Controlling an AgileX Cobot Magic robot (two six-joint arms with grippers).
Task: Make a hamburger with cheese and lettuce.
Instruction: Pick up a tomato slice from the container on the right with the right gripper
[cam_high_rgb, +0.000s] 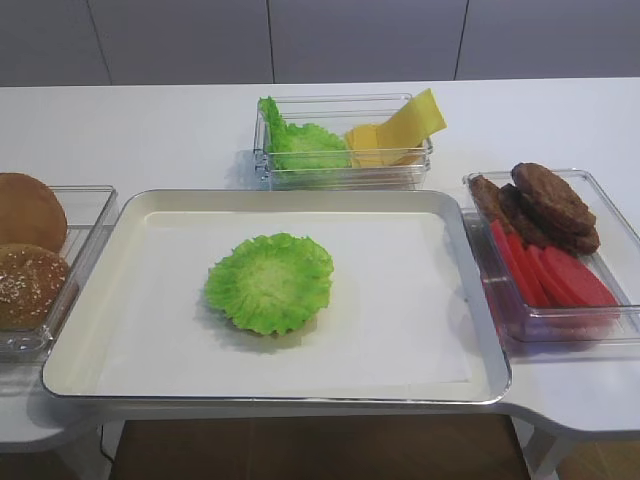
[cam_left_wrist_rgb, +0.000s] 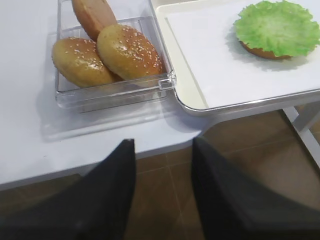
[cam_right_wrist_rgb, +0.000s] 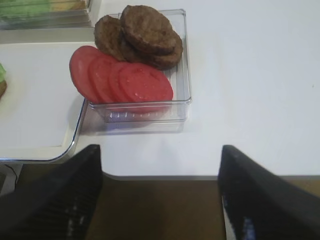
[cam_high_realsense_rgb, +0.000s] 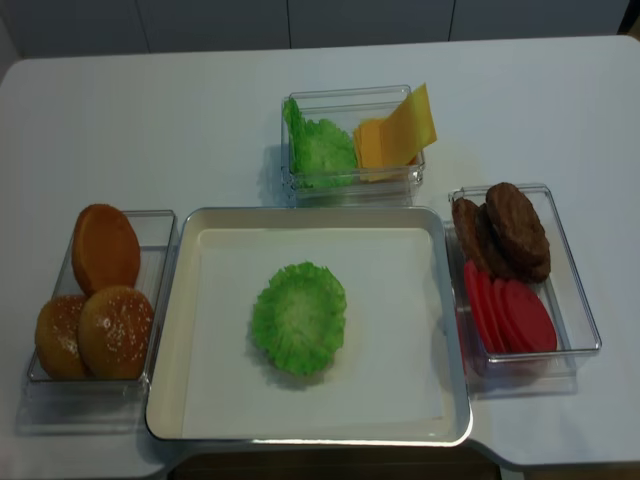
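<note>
The hamburger (cam_high_rgb: 269, 281) is a ruffled green lettuce leaf on a bun base, in the middle of the metal tray (cam_high_rgb: 150, 215). It also shows in the second high view (cam_high_realsense_rgb: 299, 317) and the left wrist view (cam_left_wrist_rgb: 273, 29), where the brown bun edge peeks out. Cheese slices (cam_high_rgb: 405, 127) and more lettuce (cam_high_rgb: 300, 143) stand in a clear box at the back. My left gripper (cam_left_wrist_rgb: 162, 165) is open and empty, off the table's front edge near the buns. My right gripper (cam_right_wrist_rgb: 160, 170) is open and empty, in front of the tomato box. Neither gripper shows in the high views.
A clear box at the left holds sesame buns (cam_left_wrist_rgb: 107, 52). A clear box at the right holds brown patties (cam_right_wrist_rgb: 145, 32) and red tomato slices (cam_right_wrist_rgb: 125, 80). The white table's front edge (cam_right_wrist_rgb: 165, 175) lies just beyond my right fingers.
</note>
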